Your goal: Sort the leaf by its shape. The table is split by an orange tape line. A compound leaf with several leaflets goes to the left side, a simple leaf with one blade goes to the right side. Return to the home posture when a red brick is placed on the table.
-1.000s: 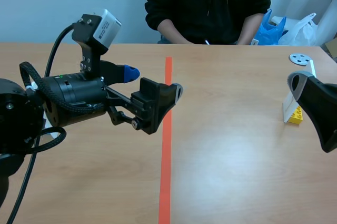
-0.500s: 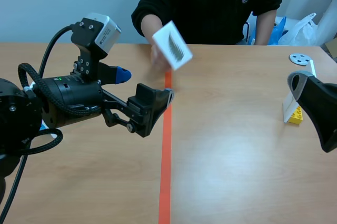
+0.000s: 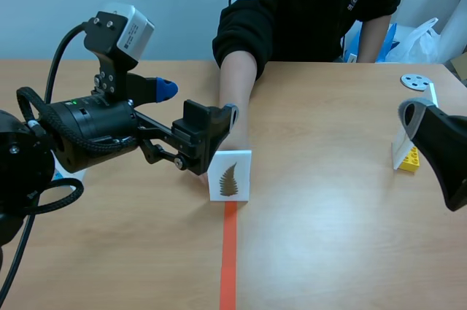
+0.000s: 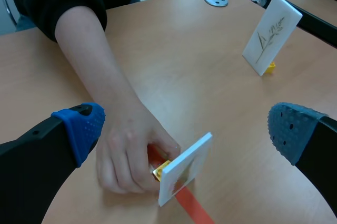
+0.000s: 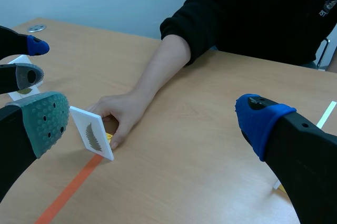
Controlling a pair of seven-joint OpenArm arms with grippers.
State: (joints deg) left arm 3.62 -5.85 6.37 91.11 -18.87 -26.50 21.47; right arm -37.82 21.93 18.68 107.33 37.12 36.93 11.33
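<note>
Pale wood tabletop [image 3: 328, 237] runs toward a person seated at the far side, with an orange tape line [image 3: 228, 266] splitting it down the middle. Right on that line stands the leaf card [image 3: 230, 176], a white tile upright on a small yellow foot, printed with a feathery, fern-like leaf that I read as compound, so it belongs on the left side. The person's hand [image 4: 129, 155] grips the foot of the card from behind. The left arm [image 3: 95, 131] hangs above and just beside the card with its jaws wide apart and nothing between them. The right jaws are likewise apart and empty, well off at the right edge, near a second card [image 3: 401, 151] with a grassy sprig on a yellow block [image 3: 410, 160]. A grey disc [image 3: 416, 81] lies further back.

The main hazard is the hand: coming down now would likely pinch or strike the fingers [image 4: 121, 174]. The tile is also thin and tall on a narrow foot and sits at an angle to the left jaws, so one pad [image 4: 84, 126] touching first could tip it flat or knock it across the line to the wrong side
</note>
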